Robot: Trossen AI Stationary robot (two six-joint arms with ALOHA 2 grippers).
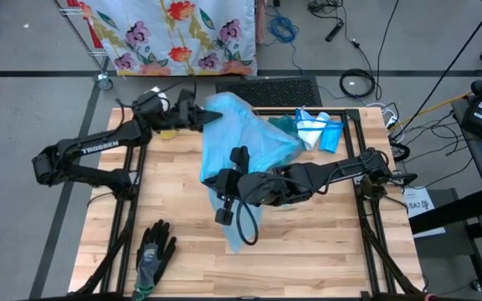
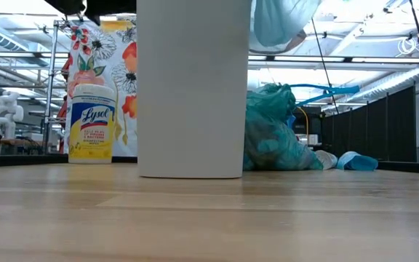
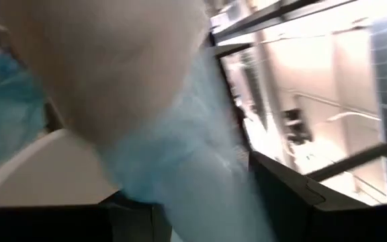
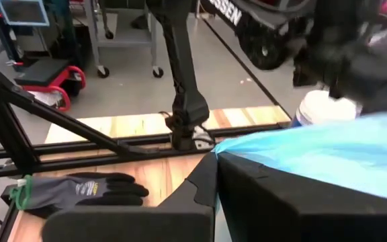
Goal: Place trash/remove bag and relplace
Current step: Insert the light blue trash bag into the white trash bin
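We've got the right gripper clamped on the blue bag [image 1: 245, 138]. Left gripper [image 1: 201, 118] is closing on it upper centre of the high view. Right gripper [image 1: 227, 180] pinches it mid-frame over the bench [image 1: 325, 242].

1. The tabletop [image 1: 308, 242] was pale wood in butcher-block strips, smooth with a soft sheen.
2. The light blue bag [image 1: 245, 138] was thin translucent plastic film, crinkled and faintly glossy.
3. The white bin [image 2: 192, 87] looked like smooth matt plastic.
4. The tied teal bag [image 2: 275, 135], at the bin's 3 o'clock in the low view, was glossy, wrinkled plastic.
5. The work glove [image 1: 153, 255], toward 7 o'clock on the tabletop, looked knitted grey cloth with a matt black coating.
6. The wipes canister [image 2: 92, 122] was plastic with a glossy printed label.
7. The left gripper [image 1: 201, 117] and right gripper [image 1: 224, 196] were matt black.
8. The floral cloth [image 1: 174, 33] at 12 o'clock hung soft and matt.
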